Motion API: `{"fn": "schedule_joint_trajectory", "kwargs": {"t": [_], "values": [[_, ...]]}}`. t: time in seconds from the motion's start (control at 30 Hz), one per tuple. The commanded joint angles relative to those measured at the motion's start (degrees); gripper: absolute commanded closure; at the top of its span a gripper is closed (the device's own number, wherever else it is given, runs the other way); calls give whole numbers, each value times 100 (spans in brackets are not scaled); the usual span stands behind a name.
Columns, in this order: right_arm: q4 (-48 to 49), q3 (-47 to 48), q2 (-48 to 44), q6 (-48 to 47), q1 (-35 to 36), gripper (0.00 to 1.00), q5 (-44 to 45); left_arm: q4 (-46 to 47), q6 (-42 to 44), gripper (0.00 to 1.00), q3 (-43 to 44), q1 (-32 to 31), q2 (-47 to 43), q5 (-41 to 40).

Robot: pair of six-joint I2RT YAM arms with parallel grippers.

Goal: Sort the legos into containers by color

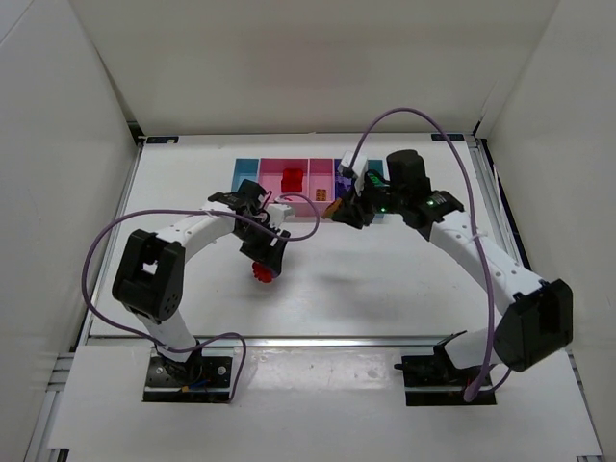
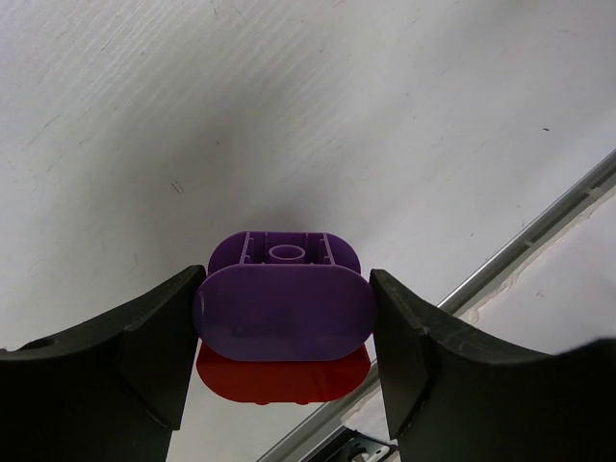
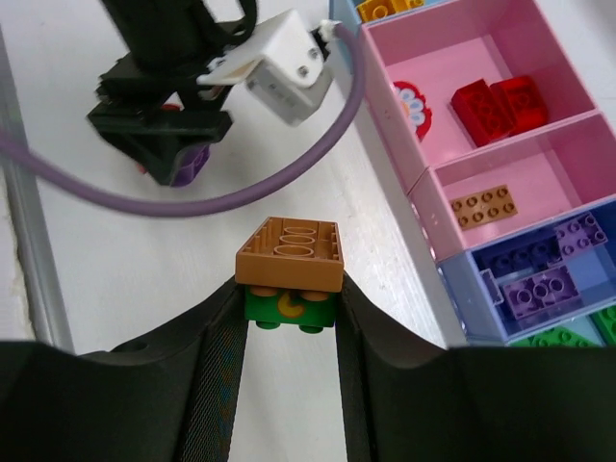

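Observation:
My left gripper (image 2: pixel 284 322) is shut on a purple oval lego (image 2: pixel 284 308) with a red lego (image 2: pixel 284 380) stuck beneath it, above the table; in the top view it (image 1: pixel 264 262) is left of centre. My right gripper (image 3: pixel 289 300) is shut on a green lego (image 3: pixel 289 308) with an orange lego (image 3: pixel 289 255) stuck to it, just in front of the tray (image 1: pixel 245 166). The tray's compartments hold red legos (image 3: pixel 496 104), an orange plate (image 3: pixel 484 205), purple legos (image 3: pixel 539 269), green legos (image 3: pixel 568 337) and yellow legos (image 3: pixel 385 8).
The left arm's wrist (image 3: pixel 173 115) and its purple cable (image 3: pixel 241 197) are close ahead of the right gripper. A metal rail (image 2: pixel 539 231) runs along the table's near edge. White walls enclose the table.

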Motion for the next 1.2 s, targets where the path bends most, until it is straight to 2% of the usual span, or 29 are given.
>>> {"fn": "schedule_joint_trajectory", "kwargs": {"t": [0.0,0.23,0.33,0.37,0.5,0.63,0.73,0.77,0.8,0.83,0.93,1.0,1.1,1.17], "values": [[-199,-274,-404,-339,-45,100,-344,79,62,59,249,-106,-29,104],[-445,-319,-458,-366,-185,100,-406,413,-316,53,56,-159,7,-89],[-559,-292,-458,-436,-212,100,-397,466,-404,47,82,-168,-3,59],[-594,-275,-458,-454,-247,100,-388,449,-352,41,108,-168,6,156],[-700,-257,-466,-480,-335,100,-362,449,-159,31,135,-168,-90,578],[-718,-327,-493,-542,-370,100,-300,562,-88,29,74,-142,-379,631],[-718,-327,-484,-568,-370,100,-291,887,-421,27,-32,-62,-722,370],[-718,-327,-475,-577,-370,100,-274,940,-544,25,-23,-54,-801,246],[-718,-336,-449,-586,-370,100,-239,967,-693,14,-15,-54,-959,53],[-709,-336,-423,-603,-370,100,-230,1046,-738,9,-23,-54,-1039,-18],[-683,-345,-396,-639,-388,100,-221,1239,-984,4,-146,148,-1329,-19],[-683,-327,-361,-665,-388,100,-195,1432,-1176,1,-138,464,-1444,297],[-639,-310,-335,-674,-388,100,-116,1407,-1511,1,151,779,-1339,297],[-595,-310,-300,-691,-388,100,-89,1433,-1933,0,301,1096,-1182,875]]}}
